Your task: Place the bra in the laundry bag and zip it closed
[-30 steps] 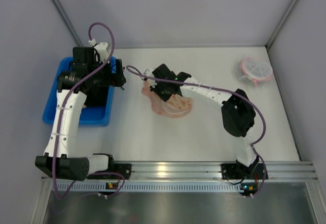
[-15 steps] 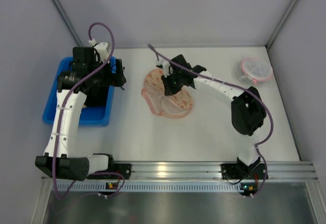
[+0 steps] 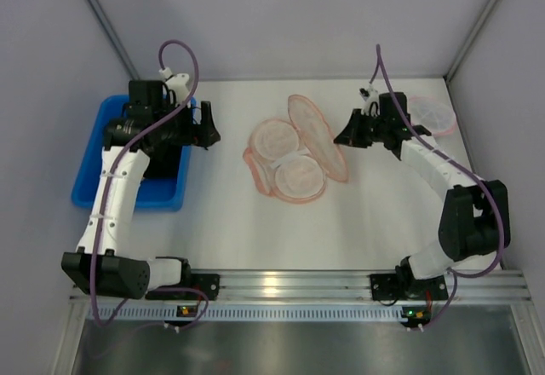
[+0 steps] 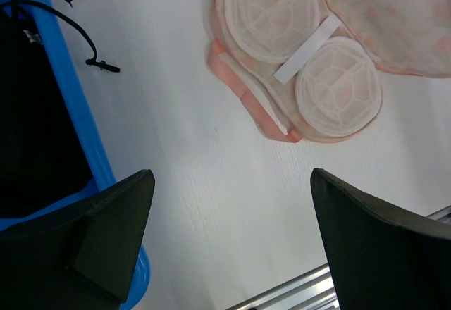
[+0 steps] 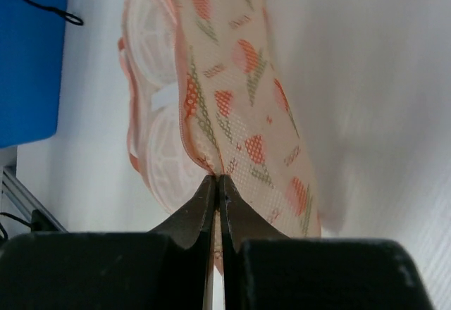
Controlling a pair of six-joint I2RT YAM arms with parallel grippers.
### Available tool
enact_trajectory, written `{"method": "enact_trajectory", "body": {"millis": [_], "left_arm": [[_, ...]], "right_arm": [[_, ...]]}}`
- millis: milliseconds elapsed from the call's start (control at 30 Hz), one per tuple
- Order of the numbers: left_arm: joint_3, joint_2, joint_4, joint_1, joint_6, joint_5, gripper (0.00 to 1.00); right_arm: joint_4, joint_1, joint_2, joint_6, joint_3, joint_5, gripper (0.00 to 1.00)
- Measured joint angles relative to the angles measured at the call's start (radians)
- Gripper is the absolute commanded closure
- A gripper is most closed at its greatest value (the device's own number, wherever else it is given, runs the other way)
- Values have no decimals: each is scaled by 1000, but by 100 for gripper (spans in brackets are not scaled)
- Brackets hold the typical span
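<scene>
The laundry bag (image 3: 300, 176) lies open mid-table, showing two round pale mesh cups joined by a white strap (image 4: 307, 40). Its printed top flap (image 3: 317, 136) stands lifted toward the right. My right gripper (image 3: 342, 139) is shut on that flap's pink zipper edge (image 5: 204, 156), jaws pressed together on the fabric (image 5: 218, 178). My left gripper (image 3: 209, 127) hangs open over bare table (image 4: 231, 183) between the blue bin and the bag, holding nothing. The bra is in the blue bin.
A blue bin (image 3: 85, 183) at the left holds the black bra (image 4: 35, 127), with a black strap trailing over its rim. A small round pink-rimmed mesh item (image 3: 436, 119) sits at the far right behind my right arm. A metal rail (image 3: 281, 285) runs along the near edge.
My right gripper has swung right with the bag's top flap in it, folding the bag open and baring the two round cups. The left arm shifted only slightly.
</scene>
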Motion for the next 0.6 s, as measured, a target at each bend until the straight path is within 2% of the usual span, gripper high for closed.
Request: {"method": "enact_trajectory", "body": {"millis": [267, 467, 600], "left_arm": [[-20, 80, 57, 0, 3, 43, 2], [-35, 101, 84, -3, 1, 45, 2], [-35, 101, 98, -3, -5, 31, 2]], "right_arm": [[10, -166, -77, 56, -220, 28, 100], [-37, -214, -183, 33, -283, 47, 100], [-115, -214, -193, -40, -283, 51, 100]]}}
